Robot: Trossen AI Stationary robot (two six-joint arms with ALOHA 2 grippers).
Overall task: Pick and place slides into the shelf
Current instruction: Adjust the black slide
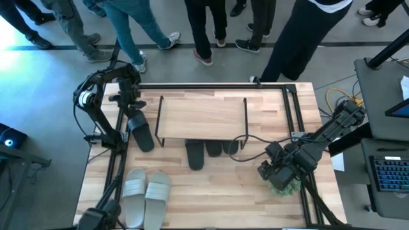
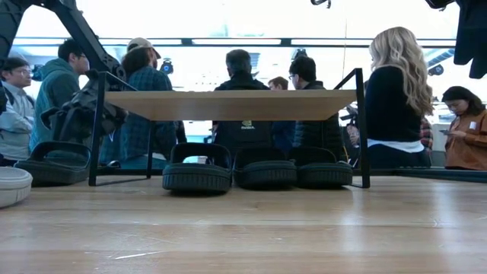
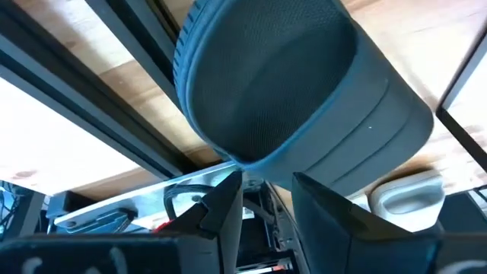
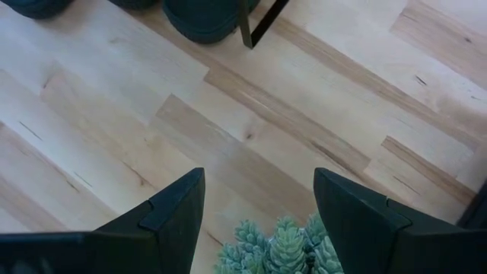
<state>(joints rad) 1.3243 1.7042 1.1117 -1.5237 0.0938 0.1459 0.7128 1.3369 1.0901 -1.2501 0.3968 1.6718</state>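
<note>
The wooden tabletop (image 1: 217,191) carries the shelf (image 1: 201,118) near its far edge, with 3 black slides (image 2: 262,169) already tucked under the light-wood board, heels poking out toward the near side. Of these, the left one (image 1: 195,155) sticks out furthest in the high view. The pale grey-white pair (image 1: 146,190) lies side by side at the near left of the table, well apart from the shelf.

The 4th black slide (image 1: 140,133) sits just outside the shelf's left wire legs, and the left gripper (image 1: 131,105) is down at its far end. In the left wrist view its fingers (image 3: 221,217) stand only a little apart near the strap end of that slide (image 3: 297,99); there is nothing between them, so they do not hold it yet. The right gripper (image 1: 271,169) waits near the right edge, its fingers (image 4: 171,213) spread wide and empty over a small green succulent (image 4: 281,247).

To do this step well, the grip on the slide should be firm before lifting. There is still room under the board, left of the 3 slides, so that seems the sensible spot. Lift clear of the wire legs, keep the sole level, and set it flat
</note>
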